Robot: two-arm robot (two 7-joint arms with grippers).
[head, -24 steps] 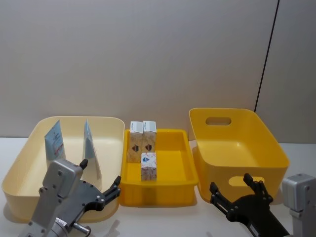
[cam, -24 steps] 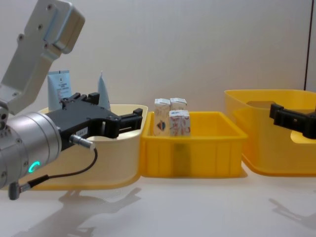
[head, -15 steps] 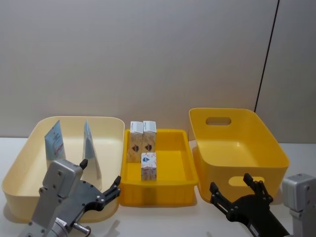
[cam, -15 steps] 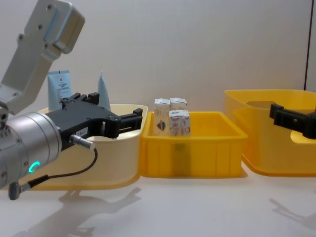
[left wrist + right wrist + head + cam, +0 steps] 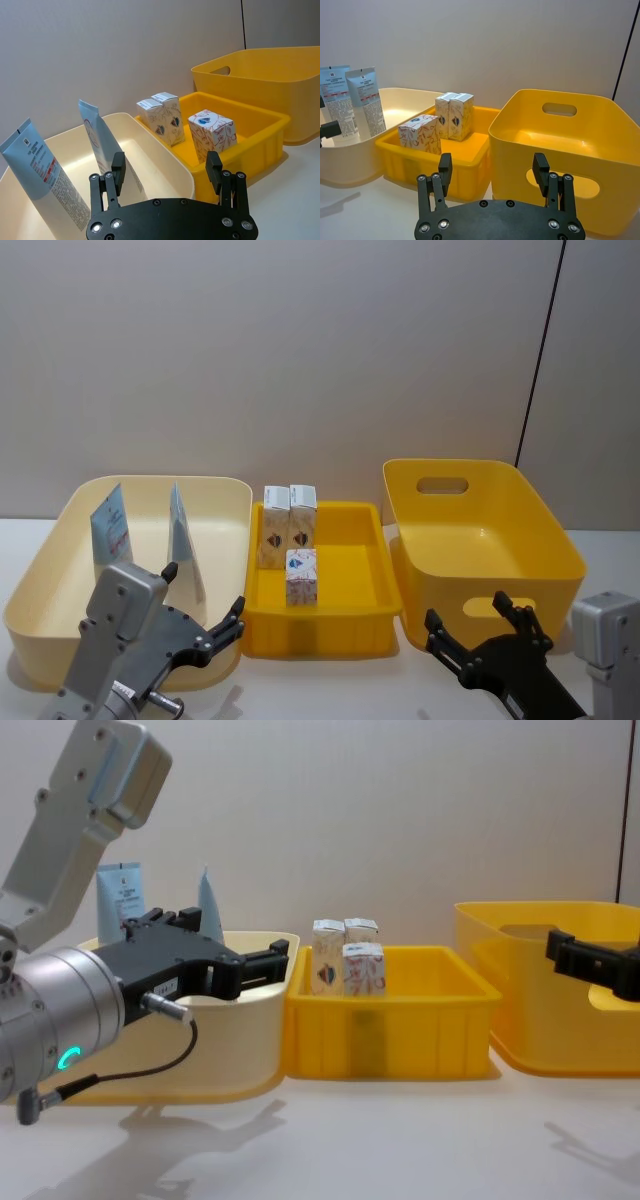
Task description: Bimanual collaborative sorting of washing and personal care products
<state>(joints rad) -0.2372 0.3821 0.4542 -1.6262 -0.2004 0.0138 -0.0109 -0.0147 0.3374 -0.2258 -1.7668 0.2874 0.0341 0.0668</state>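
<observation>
Two light-blue-and-white tubes [image 5: 112, 525] [image 5: 185, 540] stand leaning in the cream bin [image 5: 40, 570] at the left. Three small white cartons sit in the shallow yellow tray [image 5: 360, 625]: two side by side at the back [image 5: 276, 525] [image 5: 302, 520] and one in front [image 5: 301, 577]. My left gripper [image 5: 205, 590] hovers open over the cream bin's near right corner, holding nothing. In front of the deep yellow bin [image 5: 480, 530], my right gripper [image 5: 466, 610] is open and empty. In the left wrist view the open left gripper [image 5: 166, 167] faces the tubes [image 5: 100, 145] and cartons [image 5: 212, 130].
The three containers stand in a row against a grey wall, cream bin, tray and deep bin touching or nearly so. The deep yellow bin [image 5: 560, 145] holds nothing I can see. Bare white tabletop [image 5: 400, 1140] lies in front of the containers.
</observation>
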